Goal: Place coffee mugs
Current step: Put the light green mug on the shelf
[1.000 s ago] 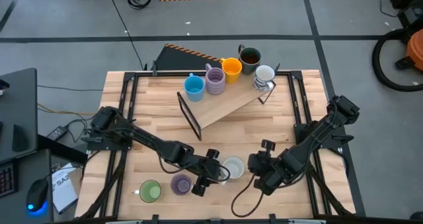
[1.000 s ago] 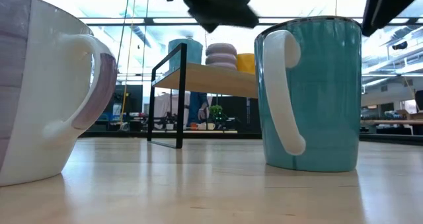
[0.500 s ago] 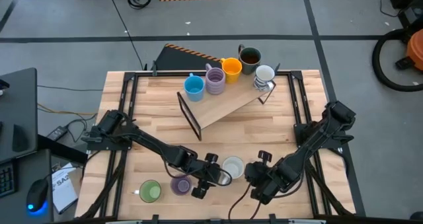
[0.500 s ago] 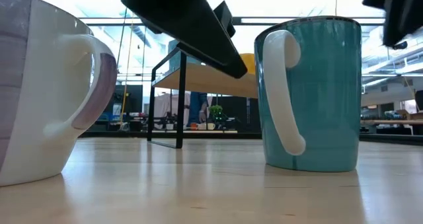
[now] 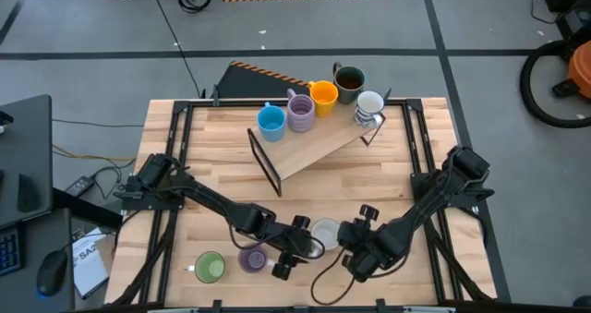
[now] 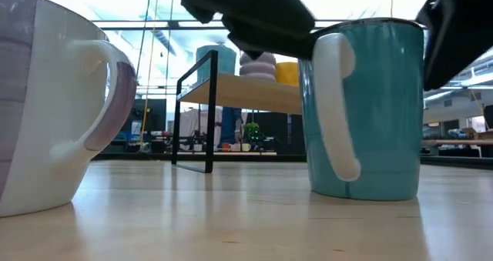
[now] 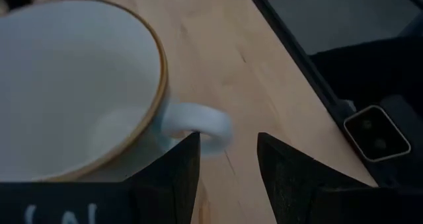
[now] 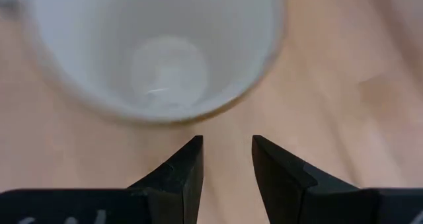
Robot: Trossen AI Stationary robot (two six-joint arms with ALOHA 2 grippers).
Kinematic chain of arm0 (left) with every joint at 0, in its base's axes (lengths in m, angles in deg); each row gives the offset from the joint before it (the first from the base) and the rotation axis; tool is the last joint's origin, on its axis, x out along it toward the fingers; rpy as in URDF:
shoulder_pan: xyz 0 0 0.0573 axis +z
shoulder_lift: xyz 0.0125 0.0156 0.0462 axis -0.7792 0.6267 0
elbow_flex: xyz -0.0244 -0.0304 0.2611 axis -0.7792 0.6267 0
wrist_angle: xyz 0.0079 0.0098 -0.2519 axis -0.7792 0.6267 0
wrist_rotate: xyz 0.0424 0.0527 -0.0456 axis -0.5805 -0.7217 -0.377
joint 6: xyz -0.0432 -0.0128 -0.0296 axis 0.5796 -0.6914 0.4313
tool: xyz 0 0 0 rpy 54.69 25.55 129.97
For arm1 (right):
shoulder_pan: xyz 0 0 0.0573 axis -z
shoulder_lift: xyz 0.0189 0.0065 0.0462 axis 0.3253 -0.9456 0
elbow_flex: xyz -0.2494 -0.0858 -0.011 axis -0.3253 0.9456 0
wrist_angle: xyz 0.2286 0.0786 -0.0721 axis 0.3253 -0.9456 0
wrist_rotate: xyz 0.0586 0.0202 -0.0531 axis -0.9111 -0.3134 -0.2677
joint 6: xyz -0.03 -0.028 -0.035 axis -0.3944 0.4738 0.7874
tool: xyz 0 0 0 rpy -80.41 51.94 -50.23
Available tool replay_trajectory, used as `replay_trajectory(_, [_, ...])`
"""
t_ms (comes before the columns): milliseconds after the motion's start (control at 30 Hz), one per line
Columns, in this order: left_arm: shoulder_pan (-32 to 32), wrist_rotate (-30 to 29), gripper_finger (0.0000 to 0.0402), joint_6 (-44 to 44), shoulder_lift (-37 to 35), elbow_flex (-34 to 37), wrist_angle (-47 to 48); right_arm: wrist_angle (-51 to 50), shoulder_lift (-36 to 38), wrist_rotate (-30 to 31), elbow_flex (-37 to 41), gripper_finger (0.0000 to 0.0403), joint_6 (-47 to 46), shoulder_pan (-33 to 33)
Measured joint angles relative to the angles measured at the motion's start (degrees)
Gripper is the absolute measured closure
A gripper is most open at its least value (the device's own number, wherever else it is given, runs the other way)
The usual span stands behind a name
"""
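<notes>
A teal mug with a white inside and a white handle stands upright on its base near the table's near edge. My left gripper is open at its left side, and in the left wrist view its fingers stand at the handle. My right gripper is open at the mug's right side, fingers just short of the rim. A purple mug and a green mug stand to the left. My left gripper comes at the teal mug's handle slanting from above with its fingers apart. One fingertip lies right by the handle's upper part. Whether it touches the handle I cannot tell.
A wooden shelf board on a black frame slants across the table's far half. Blue, purple, orange, dark and white mugs stand along its far edge. Bare wood lies between shelf and grippers.
My right gripper has moved down, closing on the teal mug. My left gripper has shifted a little toward the mug's handle. In the low view the teal mug still stands on its base and its handle shows about as wide as before.
</notes>
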Motion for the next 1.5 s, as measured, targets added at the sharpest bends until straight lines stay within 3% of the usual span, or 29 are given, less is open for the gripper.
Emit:
replay_trajectory(133, [0.19,-0.01,0.0244,-0.21,0.0,0.0,-1.47,-1.53,0.0,3.36,0.02,0.0268,2.67,2.42])
replay_trajectory(400, [0.72,0.11,0.0244,-0.2,0.0,0.0,-2.93,-1.54,0.0,3.29,0.02,0.0268,7.29,6.99])
replay_trajectory(600, [0.66,0.1,0.0244,-2.84,-1.3,0.02,-1.0,-7.2,2.69,2.12,0.02,0.0268,5.14,5.42])
replay_trajectory(833, [0.7,-0.84,0.0244,-3.83,-3.58,0.0,2.71,-6.0,3.98,-0.14,0.03,0.0268,0.48,1.53])
replay_trajectory(1200, [0.5,3.67,0.0244,1.32,-1.8,0.02,3.59,13.29,3.74,-2.64,5.87,0.0268,-6.86,-1.94])
replay_trajectory(1500, [-0.69,1.19,0.0244,3.52,-1.1,0.0,1.24,14.61,3.71,0.99,7.21,0.0268,-8.87,-1.08])
